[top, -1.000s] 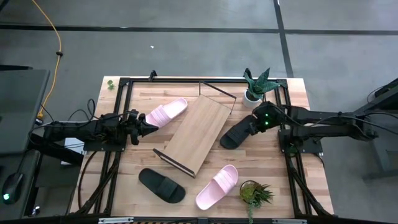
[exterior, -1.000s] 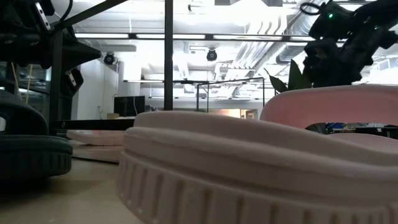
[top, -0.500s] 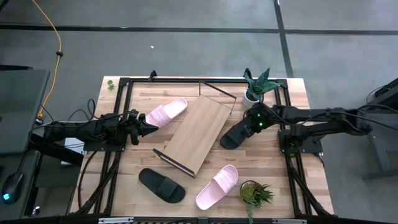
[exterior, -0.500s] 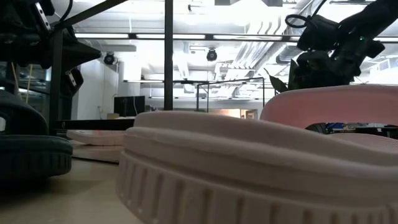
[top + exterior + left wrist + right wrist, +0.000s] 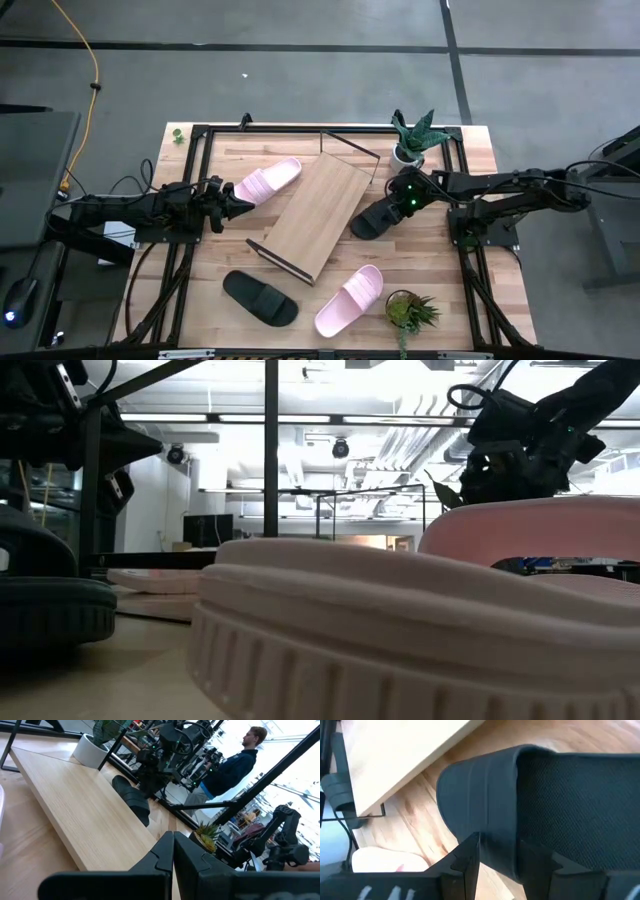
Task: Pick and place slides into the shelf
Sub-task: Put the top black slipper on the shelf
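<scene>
Right gripper (image 5: 398,203) part open around black slide (image 5: 377,215) — long axis diagonal, alongside shelf (image 5: 316,215); left gripper (image 5: 232,205) closed.

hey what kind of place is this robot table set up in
Probably a robotics lab or workshop: exposed ceiling ducts and strip lights overhead, other robot arms beyond the table, and a person standing among the rigs.

shelf (image 5: 318,212): pale wood board, smooth, fine straight grain; thin black metal wire frame.
surface (image 5: 480,290): wood planks, light, matt, visible grain.
black slide (image 5: 560,805): matt foam-like body, finely pebbled footbed, smooth strap.
pink slide (image 5: 400,650): pale matt foam, ribbed sole edge.
right fingers (image 5: 465,862): dark matt plastic.
plant pot (image 5: 405,155): white, smooth.
</scene>
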Robot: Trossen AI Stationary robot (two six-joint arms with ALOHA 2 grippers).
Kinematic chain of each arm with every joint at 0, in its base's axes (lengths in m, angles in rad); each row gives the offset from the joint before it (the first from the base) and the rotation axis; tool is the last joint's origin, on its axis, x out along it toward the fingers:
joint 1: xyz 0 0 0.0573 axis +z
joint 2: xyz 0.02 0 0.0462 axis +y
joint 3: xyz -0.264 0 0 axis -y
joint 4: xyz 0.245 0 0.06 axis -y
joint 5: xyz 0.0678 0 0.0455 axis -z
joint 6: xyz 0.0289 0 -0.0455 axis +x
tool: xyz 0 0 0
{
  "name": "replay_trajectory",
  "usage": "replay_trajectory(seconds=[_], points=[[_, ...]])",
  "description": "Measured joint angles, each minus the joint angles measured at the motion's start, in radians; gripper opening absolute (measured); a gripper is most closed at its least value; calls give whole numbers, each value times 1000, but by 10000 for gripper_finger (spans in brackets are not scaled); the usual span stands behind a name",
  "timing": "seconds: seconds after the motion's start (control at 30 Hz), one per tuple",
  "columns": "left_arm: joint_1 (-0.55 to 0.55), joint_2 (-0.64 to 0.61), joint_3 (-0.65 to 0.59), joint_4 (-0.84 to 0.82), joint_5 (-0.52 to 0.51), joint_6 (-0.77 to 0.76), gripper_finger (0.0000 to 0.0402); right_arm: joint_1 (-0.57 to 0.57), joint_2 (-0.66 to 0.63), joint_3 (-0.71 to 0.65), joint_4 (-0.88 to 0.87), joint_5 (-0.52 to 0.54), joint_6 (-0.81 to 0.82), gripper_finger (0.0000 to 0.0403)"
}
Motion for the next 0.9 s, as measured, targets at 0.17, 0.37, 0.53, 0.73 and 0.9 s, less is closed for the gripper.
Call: replay_trajectory(seconds=[0.17,0.37,0.53,0.73,0.9], points=[[0,0,0,0,0,0,1,18,0,0,-4,7,6,110],[0,0,0,0,0,0,1,26,0,0,-7,11,4,83],[0,0,0,0,0,0,1,26,-1,0,-6,10,4,30],[0,0,0,0,0,0,1,26,-2,0,-5,4,4,5],[0,0,0,0,0,0,1,53,-13,0,-6,5,30,2]])
